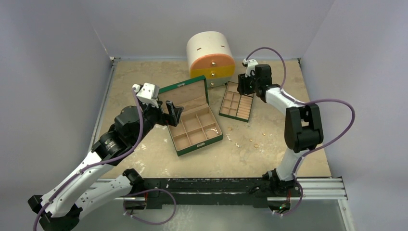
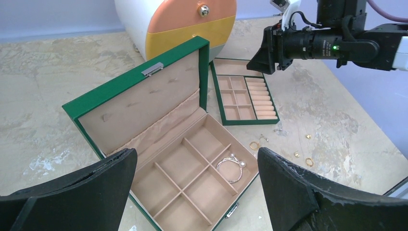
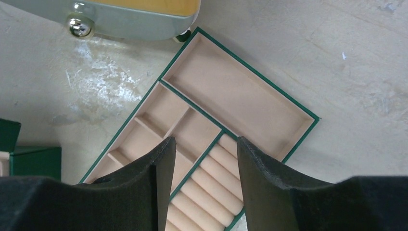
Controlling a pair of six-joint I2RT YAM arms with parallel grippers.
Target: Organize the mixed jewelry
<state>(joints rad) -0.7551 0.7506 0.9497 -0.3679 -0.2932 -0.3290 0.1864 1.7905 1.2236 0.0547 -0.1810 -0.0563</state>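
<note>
Leftmost, the left gripper (image 2: 196, 153) faces the green box (image 2: 139, 103), its jaws spread wide and empty. The box is felt-lined in tan, with its lid up. From the left wrist, a silvery wire hoop (image 2: 230, 168) lies in the box's 4 o'clock corner compartment, long axis and bead-tipped ends pointing to 1 o'clock. Tiny gold rings (image 2: 254, 145) dot the mottled table (image 2: 48, 96) at its 3 o'clock. The divided tray (image 3: 240, 96) lies at 1 o'clock beneath the right gripper (image 3: 204, 144), whose jaws are partly apart and hold nothing. A rounded drawer cabinet (image 1: 210, 57) stands at 12 o'clock.
</note>
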